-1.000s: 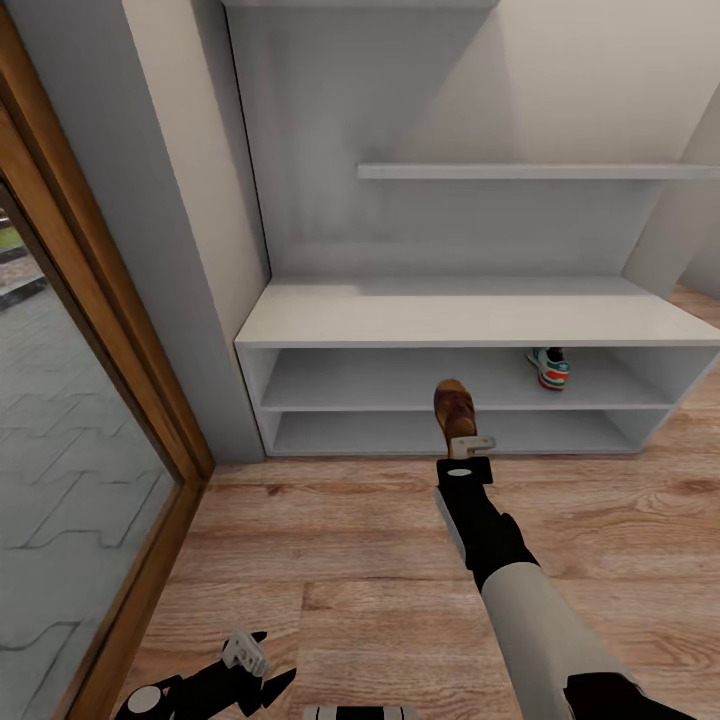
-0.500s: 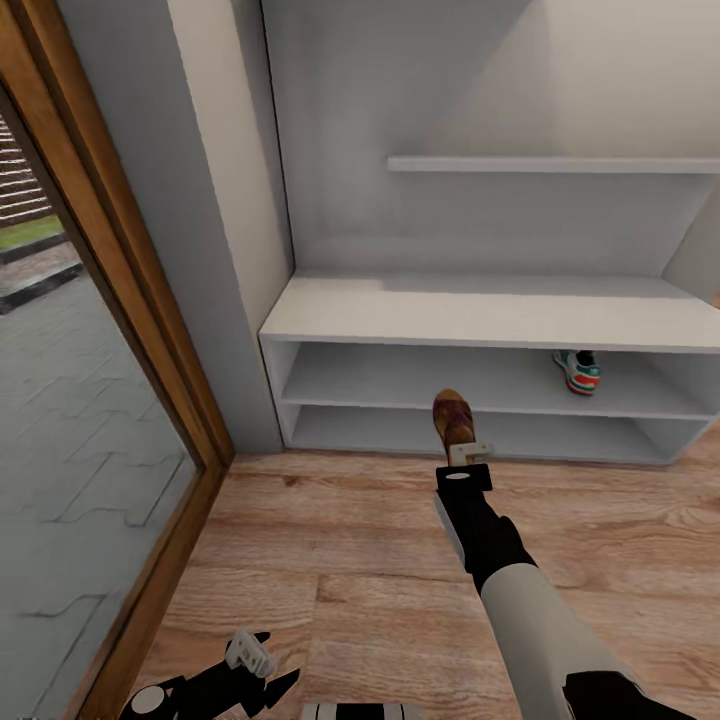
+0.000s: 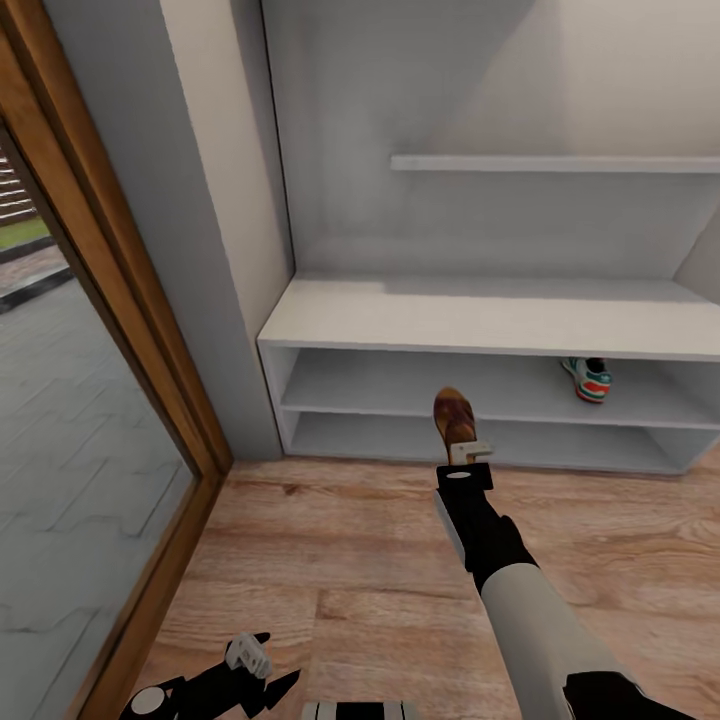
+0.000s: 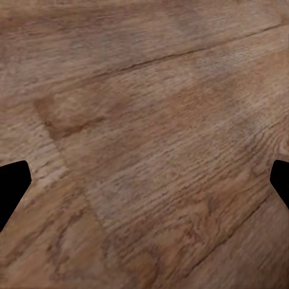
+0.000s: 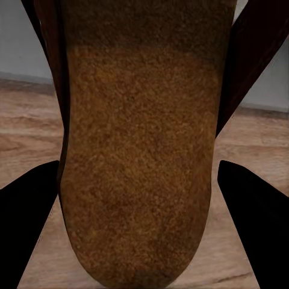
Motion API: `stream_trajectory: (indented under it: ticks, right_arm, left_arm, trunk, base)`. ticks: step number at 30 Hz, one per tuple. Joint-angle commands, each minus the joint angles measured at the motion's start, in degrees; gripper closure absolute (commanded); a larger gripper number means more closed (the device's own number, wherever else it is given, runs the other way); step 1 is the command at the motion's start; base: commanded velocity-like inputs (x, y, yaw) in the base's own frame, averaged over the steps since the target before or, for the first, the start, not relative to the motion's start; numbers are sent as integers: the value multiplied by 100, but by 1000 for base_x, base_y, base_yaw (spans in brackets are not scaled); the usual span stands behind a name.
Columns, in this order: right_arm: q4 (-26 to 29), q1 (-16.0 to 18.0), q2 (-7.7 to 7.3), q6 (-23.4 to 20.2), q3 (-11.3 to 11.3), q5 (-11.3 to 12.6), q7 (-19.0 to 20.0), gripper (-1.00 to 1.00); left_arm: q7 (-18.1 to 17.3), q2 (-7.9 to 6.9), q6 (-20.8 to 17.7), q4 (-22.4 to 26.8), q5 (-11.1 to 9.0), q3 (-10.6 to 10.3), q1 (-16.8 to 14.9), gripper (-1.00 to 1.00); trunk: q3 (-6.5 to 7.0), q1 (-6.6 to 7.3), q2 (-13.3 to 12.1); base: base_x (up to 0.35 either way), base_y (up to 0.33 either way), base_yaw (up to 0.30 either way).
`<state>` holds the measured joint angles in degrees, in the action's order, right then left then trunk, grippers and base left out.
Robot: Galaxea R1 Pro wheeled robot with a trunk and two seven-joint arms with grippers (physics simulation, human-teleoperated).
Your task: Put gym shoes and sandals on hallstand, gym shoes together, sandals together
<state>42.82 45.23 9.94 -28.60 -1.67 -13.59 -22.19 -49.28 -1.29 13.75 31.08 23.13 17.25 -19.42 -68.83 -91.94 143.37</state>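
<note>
right arm outstretched, claw (image 3: pixel 463 447) gripping sandal (image 3: pixel 453 415) (toe forward)

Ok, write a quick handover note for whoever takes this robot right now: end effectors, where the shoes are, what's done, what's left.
Right end effector: shut on a brown sandal, held out in front of the shoe rack.
Left end effector: open, empty, low over the floor.
Done: one sneaker sits on the rack's upper open shelf, right side.
Left: set this sandal on the rack, then bring the other sandal beside it and the other sneaker beside the first.
</note>
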Motion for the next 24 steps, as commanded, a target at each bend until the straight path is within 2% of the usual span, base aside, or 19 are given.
stream_trajectory:
  ticks: [1,9,24]
  right_arm:
    - [7,3,6,-41,-18,-56,12,100]
    - [7,3,6,-41,-21,-56,12,100]
    - [7,2,6,-41,-18,-56,12,100]
  left_arm:
    - [-28,6,33,3,60,42,-5,-100]
    - [-29,12,39,3,60,41,-3,-100]
    - [-30,15,41,3,60,45,-1,-100]
  trunk:
    - [-5,-2,2]
    - [-5,-2,2]
    - [-5,-2,2]
  base:
    - [324,0,0]
    - [332,-3,0]
    - [302,-125,0]
